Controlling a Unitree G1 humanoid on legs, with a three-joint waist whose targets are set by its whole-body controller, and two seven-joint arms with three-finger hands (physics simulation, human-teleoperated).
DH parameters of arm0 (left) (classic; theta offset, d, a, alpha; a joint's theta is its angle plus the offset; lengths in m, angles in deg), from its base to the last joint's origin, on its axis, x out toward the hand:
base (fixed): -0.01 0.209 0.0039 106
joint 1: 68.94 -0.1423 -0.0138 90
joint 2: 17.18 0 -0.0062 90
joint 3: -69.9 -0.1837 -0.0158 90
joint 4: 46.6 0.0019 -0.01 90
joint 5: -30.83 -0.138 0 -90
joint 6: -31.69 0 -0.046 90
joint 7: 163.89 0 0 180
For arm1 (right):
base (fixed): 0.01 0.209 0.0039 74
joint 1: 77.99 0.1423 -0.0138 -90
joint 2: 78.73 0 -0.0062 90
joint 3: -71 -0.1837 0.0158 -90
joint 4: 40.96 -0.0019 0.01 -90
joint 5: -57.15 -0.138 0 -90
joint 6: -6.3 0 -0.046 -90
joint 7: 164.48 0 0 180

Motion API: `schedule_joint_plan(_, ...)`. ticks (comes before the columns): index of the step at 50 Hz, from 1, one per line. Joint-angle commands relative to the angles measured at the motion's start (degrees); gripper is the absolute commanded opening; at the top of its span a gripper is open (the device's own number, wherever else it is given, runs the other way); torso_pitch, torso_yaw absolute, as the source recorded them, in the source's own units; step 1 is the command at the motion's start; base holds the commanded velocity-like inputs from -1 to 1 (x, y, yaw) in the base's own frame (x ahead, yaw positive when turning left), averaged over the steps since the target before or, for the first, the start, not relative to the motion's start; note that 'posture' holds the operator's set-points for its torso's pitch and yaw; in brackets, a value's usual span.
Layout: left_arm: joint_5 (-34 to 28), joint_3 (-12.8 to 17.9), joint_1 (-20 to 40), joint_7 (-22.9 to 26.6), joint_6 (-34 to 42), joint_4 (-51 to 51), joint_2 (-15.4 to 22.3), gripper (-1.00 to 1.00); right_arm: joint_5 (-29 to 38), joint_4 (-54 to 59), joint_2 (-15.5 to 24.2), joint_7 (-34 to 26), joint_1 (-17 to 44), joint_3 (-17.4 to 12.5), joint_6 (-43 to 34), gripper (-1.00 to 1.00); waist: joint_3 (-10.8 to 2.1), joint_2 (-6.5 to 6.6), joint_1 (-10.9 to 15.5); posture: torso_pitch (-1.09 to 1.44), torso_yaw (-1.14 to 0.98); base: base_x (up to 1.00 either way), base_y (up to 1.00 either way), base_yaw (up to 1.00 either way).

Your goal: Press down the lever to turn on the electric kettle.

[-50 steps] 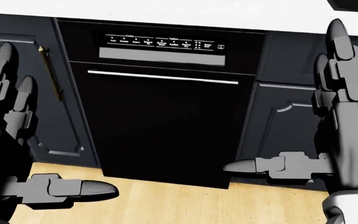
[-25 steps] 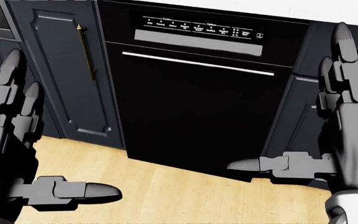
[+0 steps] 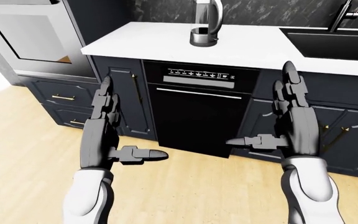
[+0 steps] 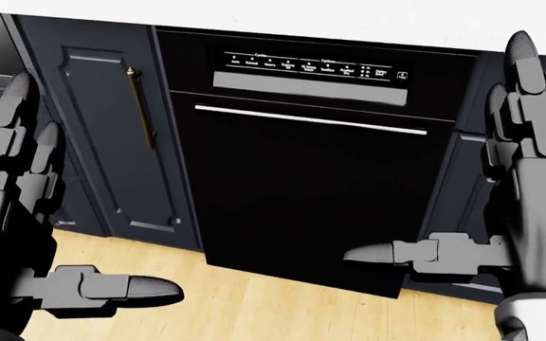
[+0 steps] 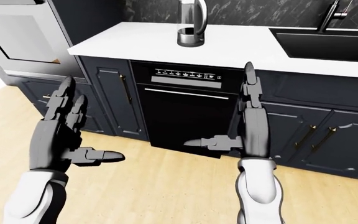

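Note:
The electric kettle (image 3: 205,24) stands on the white counter (image 3: 148,42) at the top of the left-eye view, a steel body on a dark round base; its top is cut off by the frame and no lever shows. It also shows in the right-eye view (image 5: 191,25). My left hand (image 3: 126,130) and right hand (image 3: 263,116) are both open and empty, fingers pointing up and thumbs turned inward. They are held well below the counter, apart from the kettle. In the head view the kettle is out of sight.
A black dishwasher (image 3: 198,116) sits under the counter between my hands. Dark cabinets (image 3: 123,98) flank it. A built-in oven (image 3: 30,37) is at the left, a black sink (image 3: 328,42) with a faucet (image 3: 344,14) at the right. The floor (image 3: 30,149) is light wood.
The head view has shifted: the dishwasher now sits further right in the picture and a cabinet door with a brass handle shows at the left. Both hands keep their open pose.

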Motion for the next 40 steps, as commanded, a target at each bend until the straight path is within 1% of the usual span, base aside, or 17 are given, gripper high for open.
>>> schedule_joint_plan(1,0.08,-0.47,1.43,0.00,-1.53,-2.27,-0.06,1.00,0.32,-1.99,0.57,0.25,1.38,-0.89,1.57,1.00,-0.78,0.26,-0.09,0.00,0.00,0.32,0.00,0.00)
schedule_joint_plan(8,-0.09,-0.80,1.13,-0.12,-1.66,-2.41,-0.21,1.00,0.41,-1.55,0.57,0.16,1.37,-0.97,1.89,1.00,-1.12,-3.64,0.75,0.00,0.00,0.33,0.00,0.00)
schedule_joint_plan(10,-0.15,-0.89,1.11,-0.15,-1.49,-2.61,-0.22,1.00,0.45,-1.63,0.59,0.11,1.33,-0.95,1.87,1.00,-1.68,-6.21,0.93,0.00,0.00,0.33,0.00,0.00)
schedule_joint_plan(11,-0.15,-0.88,1.16,-0.15,-1.35,-2.71,-0.22,1.00,0.45,-1.61,0.59,0.09,1.35,-0.98,1.89,1.00,-2.48,-8.45,0.76,0.00,0.00,0.33,0.00,0.00)
schedule_joint_plan(12,-0.18,-0.93,1.14,-0.17,-1.39,-2.72,-0.24,1.00,0.35,-1.44,0.62,0.04,1.38,-1.10,2.06,1.00,-1.51,-6.10,-0.15,0.00,0.00,0.33,0.00,0.00)
schedule_joint_plan(13,-0.22,-0.99,1.09,-0.19,-1.49,-2.67,-0.26,1.00,0.31,-1.27,0.70,-0.01,1.48,-1.25,2.15,1.00,-1.05,-7.11,0.28,0.00,0.00,0.32,0.00,0.00)
schedule_joint_plan(15,-0.21,-0.94,1.14,-0.17,-1.45,-2.71,-0.25,1.00,0.31,-1.37,0.75,-0.07,1.48,-1.36,2.03,1.00,-1.09,-6.81,-0.55,0.00,0.00,0.32,0.00,0.00)
schedule_joint_plan(20,-0.19,-0.90,1.08,-0.15,-1.49,-2.79,-0.26,1.00,0.37,-1.77,0.73,-0.13,1.37,-1.38,1.78,1.00,-0.45,-4.08,-0.95,0.00,0.00,0.33,0.00,0.00)
schedule_joint_plan(22,-0.17,-0.91,1.10,-0.14,-1.32,-2.91,-0.27,1.00,0.39,-1.68,0.71,-0.12,1.41,-1.31,1.82,1.00,-0.80,-2.30,-1.28,0.00,0.00,0.33,0.00,0.00)
schedule_joint_plan(24,-0.09,-0.74,1.29,-0.09,-0.93,-3.22,-0.21,1.00,0.39,-1.71,0.69,-0.12,1.49,-1.26,1.77,1.00,-1.98,1.07,-1.43,0.00,0.00,0.34,0.00,0.00)
schedule_joint_plan(25,-0.07,-0.73,1.16,-0.09,-1.11,-3.19,-0.24,1.00,0.43,-1.92,0.69,-0.13,1.44,-1.23,1.63,1.00,-2.00,0.03,-0.72,0.00,0.00,0.34,0.00,0.00)
schedule_joint_plan(27,-0.10,-0.78,1.09,-0.10,-1.14,-3.21,-0.22,1.00,0.45,-2.13,0.71,-0.18,1.42,-1.23,1.47,1.00,-1.06,0.29,-0.49,0.00,0.00,0.33,0.00,0.00)
schedule_joint_plan(34,-0.11,-0.75,1.05,-0.19,-1.22,-3.25,-0.25,1.00,0.22,-1.42,0.83,-0.26,1.69,-1.60,1.90,1.00,-1.03,-3.03,0.74,0.00,0.00,0.33,0.00,0.00)
schedule_joint_plan(36,-0.24,-1.01,0.90,-0.28,-1.03,-3.60,-0.29,1.00,0.34,-2.03,0.84,-0.30,1.66,-1.45,1.38,1.00,-1.44,-4.90,0.97,0.00,0.00,0.33,0.00,0.00)
schedule_joint_plan(38,-0.26,-1.04,0.87,-0.29,-0.84,-3.84,-0.30,1.00,0.46,-2.24,0.82,-0.29,1.60,-1.30,1.20,1.00,-2.69,-8.70,0.72,0.00,0.00,0.34,0.00,0.00)
schedule_joint_plan(39,-0.35,-1.19,0.71,-0.34,-0.65,-4.21,-0.33,1.00,0.46,-2.46,0.79,-0.32,1.58,-1.28,1.02,1.00,-1.62,-6.27,-0.07,0.00,0.00,0.33,0.00,0.00)
schedule_joint_plan(40,-0.38,-1.27,0.61,-0.38,-0.61,-4.34,-0.38,1.00,0.46,-2.45,0.79,-0.33,1.60,-1.30,1.01,1.00,-1.23,-7.29,0.35,0.00,0.00,0.34,0.00,0.00)
